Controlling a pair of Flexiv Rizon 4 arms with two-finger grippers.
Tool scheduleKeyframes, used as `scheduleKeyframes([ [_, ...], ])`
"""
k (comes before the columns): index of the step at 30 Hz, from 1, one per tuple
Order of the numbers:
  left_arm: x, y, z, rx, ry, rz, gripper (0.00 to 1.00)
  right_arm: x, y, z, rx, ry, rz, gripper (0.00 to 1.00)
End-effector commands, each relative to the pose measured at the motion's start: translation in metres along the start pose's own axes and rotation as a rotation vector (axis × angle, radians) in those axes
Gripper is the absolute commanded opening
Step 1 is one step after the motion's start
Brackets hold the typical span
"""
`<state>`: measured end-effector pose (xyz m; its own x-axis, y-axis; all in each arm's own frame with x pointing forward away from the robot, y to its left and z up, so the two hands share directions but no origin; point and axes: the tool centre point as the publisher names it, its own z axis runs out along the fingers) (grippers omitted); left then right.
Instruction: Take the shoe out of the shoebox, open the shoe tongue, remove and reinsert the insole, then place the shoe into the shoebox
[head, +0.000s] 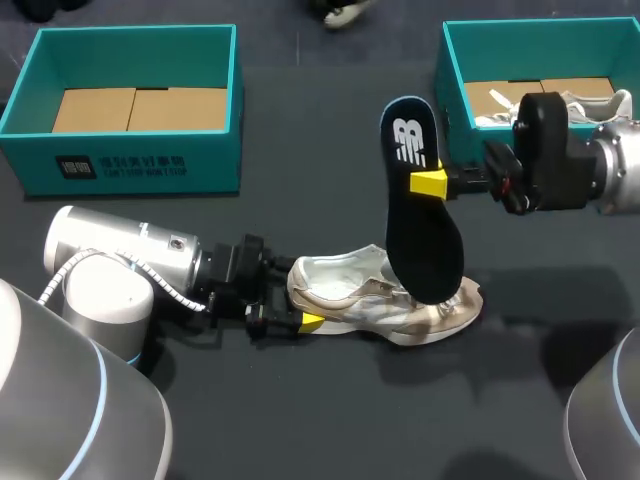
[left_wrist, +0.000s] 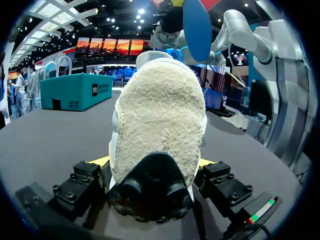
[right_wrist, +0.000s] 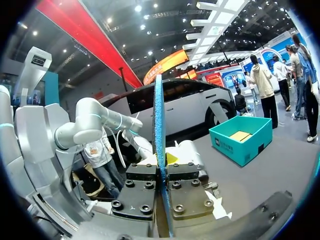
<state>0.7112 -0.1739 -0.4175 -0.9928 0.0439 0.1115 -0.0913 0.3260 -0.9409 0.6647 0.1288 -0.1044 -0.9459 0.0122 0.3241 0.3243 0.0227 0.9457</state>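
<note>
Our left gripper (head: 305, 318) clamps the shoe (head: 370, 295) heel at 9 o'clock; right gripper (head: 430, 183) pinches the insole (head: 420, 235), tip seemingly inside.

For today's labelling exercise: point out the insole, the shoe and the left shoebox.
insole (head: 422, 240), head view, black middle of its top face.
shoe (head: 365, 312), head view, side of its pale upper.
left shoebox (head: 215, 160), head view, teal front wall.
</note>
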Motion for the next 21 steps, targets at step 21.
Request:
scheduleKeyframes([
  [21, 0.003, 0.003, 0.0, 0.0, -0.001, 0.0, 0.0, 0.024, -0.022, -0.012, -0.006, -0.117, 0.075, 0.0],
])
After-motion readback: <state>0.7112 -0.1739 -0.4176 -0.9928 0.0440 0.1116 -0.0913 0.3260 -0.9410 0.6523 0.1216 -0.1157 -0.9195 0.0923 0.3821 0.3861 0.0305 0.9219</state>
